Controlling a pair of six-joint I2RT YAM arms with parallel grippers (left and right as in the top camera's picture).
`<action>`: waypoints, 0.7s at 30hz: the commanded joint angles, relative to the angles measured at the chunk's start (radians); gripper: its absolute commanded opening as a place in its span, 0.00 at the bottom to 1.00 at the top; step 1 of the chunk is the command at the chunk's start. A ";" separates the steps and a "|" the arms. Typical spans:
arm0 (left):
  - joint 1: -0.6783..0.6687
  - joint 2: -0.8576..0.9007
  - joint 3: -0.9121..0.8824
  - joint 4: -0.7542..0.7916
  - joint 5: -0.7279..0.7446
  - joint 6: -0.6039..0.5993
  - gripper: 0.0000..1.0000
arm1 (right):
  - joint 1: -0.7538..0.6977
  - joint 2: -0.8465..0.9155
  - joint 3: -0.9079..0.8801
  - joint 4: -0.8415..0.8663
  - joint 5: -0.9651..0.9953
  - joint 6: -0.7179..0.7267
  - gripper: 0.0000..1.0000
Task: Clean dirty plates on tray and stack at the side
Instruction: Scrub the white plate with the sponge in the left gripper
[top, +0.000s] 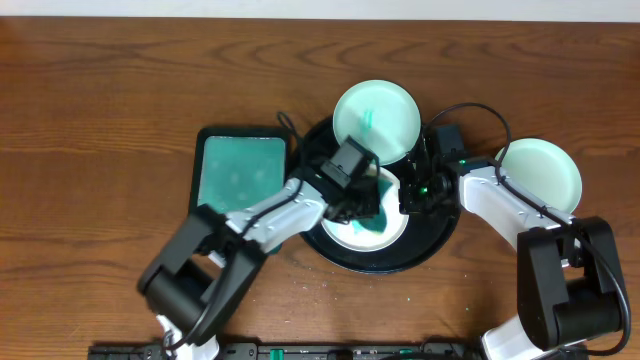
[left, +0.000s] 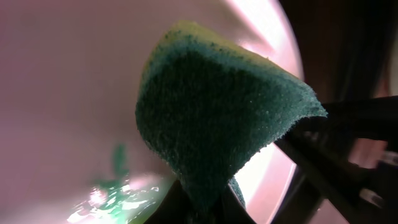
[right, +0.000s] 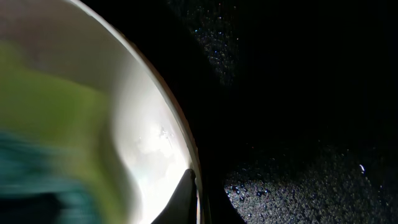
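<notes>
A plate (top: 385, 232) with teal smears lies in the black tray (top: 440, 232). My left gripper (top: 360, 192) is shut on a green sponge (left: 211, 118) and presses it onto this plate (left: 62, 87); teal smears (left: 115, 186) show beside the sponge. My right gripper (top: 406, 195) is shut on the plate's right rim (right: 149, 143), one finger inside (right: 186, 193), over the wet black tray (right: 311, 124). A second plate (top: 375, 120) with a teal smear sits at the tray's far rim. A third plate (top: 540, 172), without smears, lies on the table to the right.
A rectangular teal tray (top: 240, 170) lies left of the black tray. Small droplets or crumbs (top: 320, 285) dot the wooden table in front of the tray. The arm bases stand at the near edge.
</notes>
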 joint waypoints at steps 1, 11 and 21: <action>-0.014 0.063 0.016 -0.002 -0.020 -0.038 0.08 | 0.019 0.037 -0.018 -0.013 0.043 0.017 0.01; 0.140 0.077 0.040 -0.341 -0.330 -0.110 0.07 | 0.019 0.037 -0.018 -0.034 0.044 0.016 0.01; 0.234 0.077 0.086 -0.494 -0.415 -0.077 0.07 | 0.019 0.037 -0.018 -0.035 0.044 0.016 0.01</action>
